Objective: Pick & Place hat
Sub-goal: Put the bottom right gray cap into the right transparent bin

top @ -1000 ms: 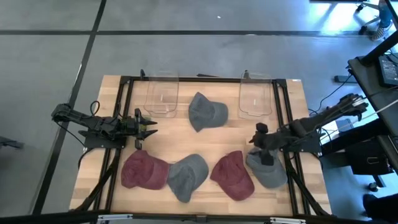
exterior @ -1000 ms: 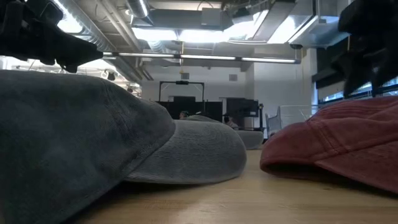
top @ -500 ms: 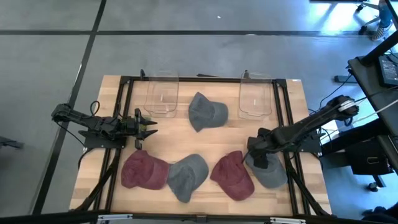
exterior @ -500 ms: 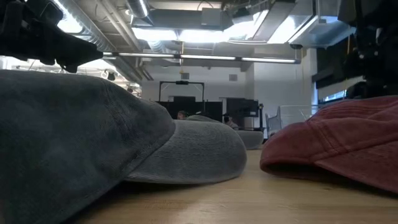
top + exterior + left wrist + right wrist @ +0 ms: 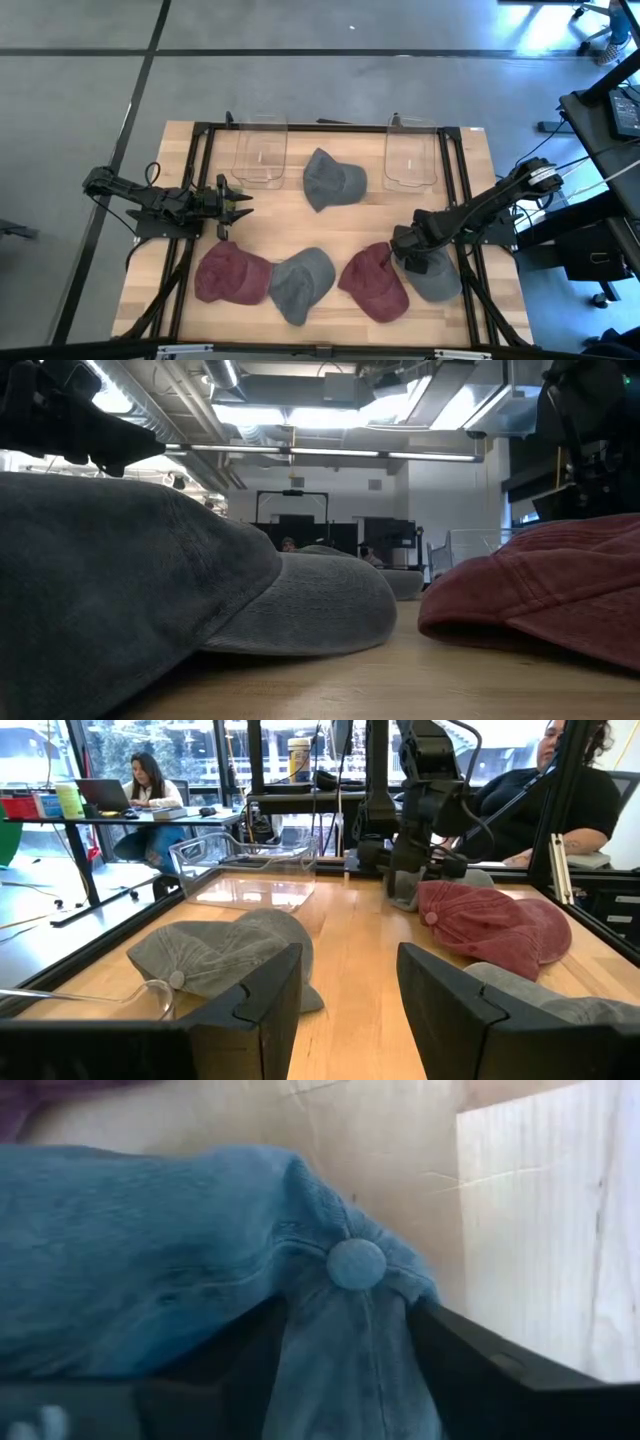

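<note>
Five hats lie on the wooden table. The far-right grey hat [image 5: 436, 276] lies crown up beside a red hat [image 5: 374, 283]. My right gripper [image 5: 404, 247] is low over this grey hat's crown and open. In the right wrist view the crown's top button [image 5: 356, 1264] shows between the two fingers. My left gripper [image 5: 240, 203] hovers open at the table's left, just beyond another red hat [image 5: 231, 272]. It also shows in its own wrist view [image 5: 348, 990]. My right gripper comes at the grey hat from above, pointing down. Its open fingers [image 5: 470, 1360] stand on either side of the crown top around the button [image 5: 356, 1264]. The fingers touch the cloth. The hat lies flat on the table.
A grey hat [image 5: 301, 283] lies at the near middle and another [image 5: 333, 179] at the far middle. Two clear bins [image 5: 262, 150] [image 5: 412, 156] stand at the far edge. A black frame [image 5: 200, 130] borders the table. People sit beyond the table [image 5: 150, 780].
My right gripper has moved toward the near edge and a little left, and come down from above the table onto the far-right grey hat's crown. The hats have stayed where they were.
</note>
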`<action>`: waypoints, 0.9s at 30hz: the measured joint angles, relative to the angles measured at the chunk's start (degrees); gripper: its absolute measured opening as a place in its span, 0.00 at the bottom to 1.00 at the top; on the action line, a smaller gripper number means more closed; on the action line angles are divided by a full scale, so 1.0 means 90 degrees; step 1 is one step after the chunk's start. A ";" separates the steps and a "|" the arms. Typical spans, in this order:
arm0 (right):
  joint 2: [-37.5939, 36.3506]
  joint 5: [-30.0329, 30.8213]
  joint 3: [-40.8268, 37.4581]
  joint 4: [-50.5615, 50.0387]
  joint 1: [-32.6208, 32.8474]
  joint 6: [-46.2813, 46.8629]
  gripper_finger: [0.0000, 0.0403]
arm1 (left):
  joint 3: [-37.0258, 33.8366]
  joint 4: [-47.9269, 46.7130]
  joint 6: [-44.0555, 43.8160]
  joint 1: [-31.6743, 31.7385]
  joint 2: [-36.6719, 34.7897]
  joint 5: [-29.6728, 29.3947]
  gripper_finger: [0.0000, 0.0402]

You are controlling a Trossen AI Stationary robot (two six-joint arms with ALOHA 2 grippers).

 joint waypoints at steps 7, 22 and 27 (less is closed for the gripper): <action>0.0033 -0.0119 -0.0005 0.0117 0.0000 0.0063 0.15 | 0.0002 -0.0002 0.0005 -0.0002 -0.0002 -0.0007 0.40; -0.1756 0.0221 0.0272 -0.0547 0.0000 0.0889 0.03 | 0.0000 0.0000 0.0007 -0.0002 -0.0001 -0.0017 0.40; -0.2333 0.1072 0.1073 -0.1008 0.0000 0.0671 0.03 | 0.0002 -0.0002 0.0007 0.0000 0.0000 -0.0019 0.40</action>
